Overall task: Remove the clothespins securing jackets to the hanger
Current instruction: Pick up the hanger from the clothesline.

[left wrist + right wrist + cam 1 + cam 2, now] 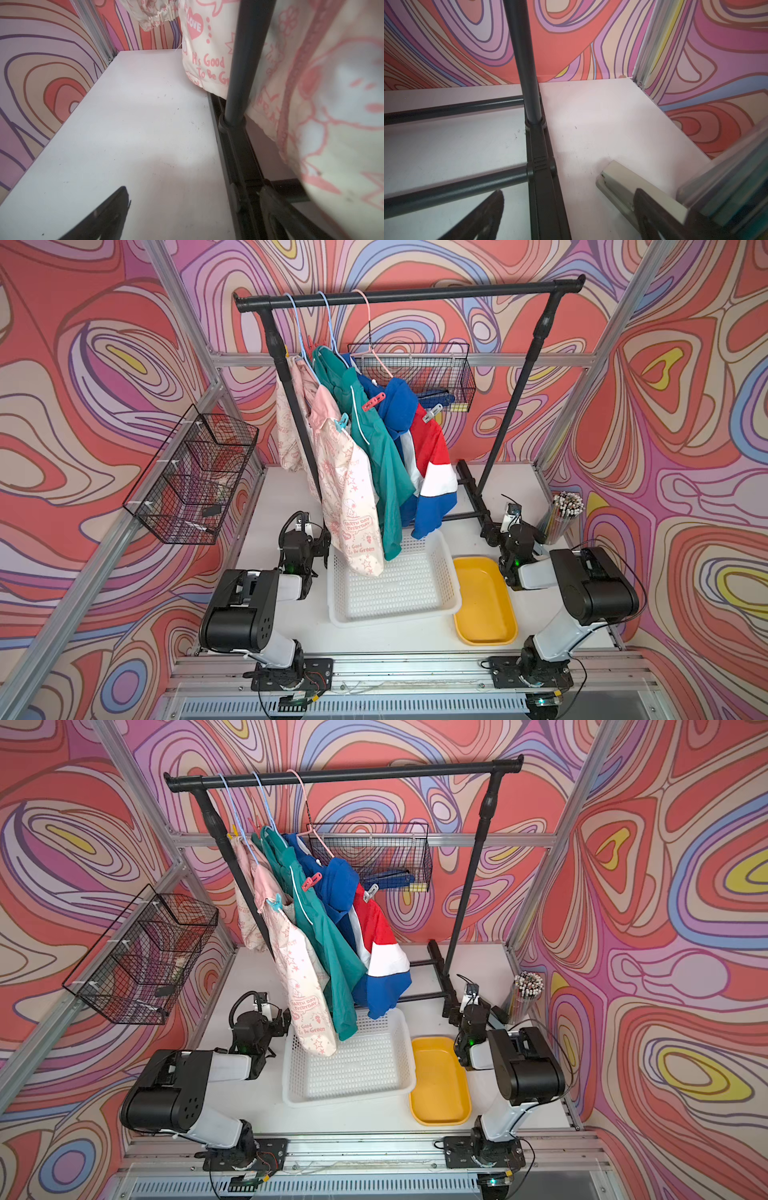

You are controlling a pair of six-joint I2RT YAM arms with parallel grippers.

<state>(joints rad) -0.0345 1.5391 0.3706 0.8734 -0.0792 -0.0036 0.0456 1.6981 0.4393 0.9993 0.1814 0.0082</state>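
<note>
Within rear wire basket (415,364) — perhaps a blue stapler (436,397); left tool (192,190), right tool (569,192) agape.

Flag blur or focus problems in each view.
Left wrist: pink jacket near the lens is badly out of focus, table sharp. Right wrist: pencil holder at the frame edge is smeared. Both top views: sharp, evenly lit.

Pink jacket (301,973), teal jacket (332,952), blue-red-white jacket (384,961) hang from rail (374,770). Blue peg (274,901) on pink, red peg (311,881) on teal, grey peg (370,892) on third. Basket (349,1096) under hems, tray (440,1077) beside it.
</note>
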